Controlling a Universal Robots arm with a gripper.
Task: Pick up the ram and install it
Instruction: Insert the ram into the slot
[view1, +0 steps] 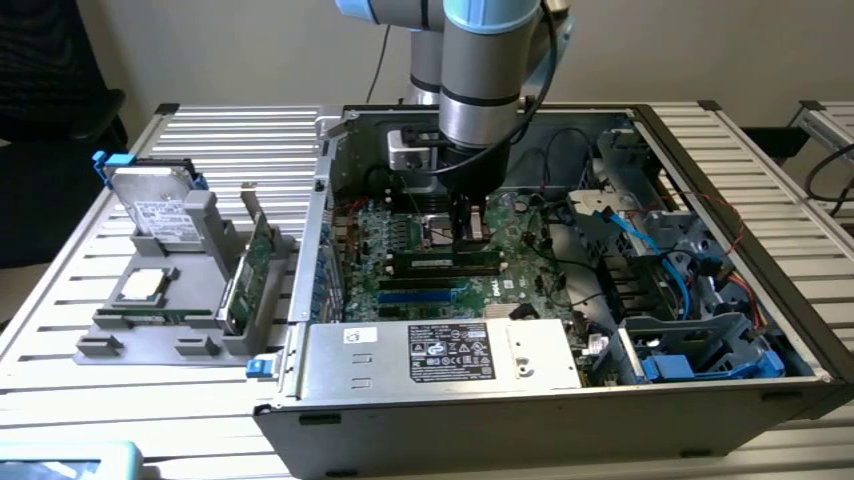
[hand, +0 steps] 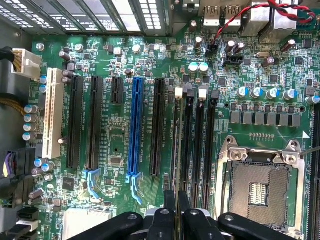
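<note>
The ram (view1: 447, 263), a long thin green stick with a small white label, lies level just over the motherboard's memory slots (view1: 441, 290) inside the open computer case. My gripper (view1: 465, 238) reaches straight down from the arm and is shut on the ram's upper edge. In the wrist view the ram (hand: 175, 145) shows edge-on as a thin line running along the first memory slot (hand: 181, 130), beside its white latch (hand: 178, 92). My gripper (hand: 177, 207) pinches the ram between its black fingers (hand: 169, 205). I cannot tell whether the ram is seated in the slot.
A grey holder (view1: 147, 340) on the exterior view's left carries a silver hard drive (view1: 160, 212), an expansion card (view1: 254, 265) and a processor chip (view1: 144, 285). The power supply (view1: 441, 352) stands before the motherboard (view1: 387, 235). A blue cable lies on the right. The open CPU socket (hand: 260, 186) lies beside the slots.
</note>
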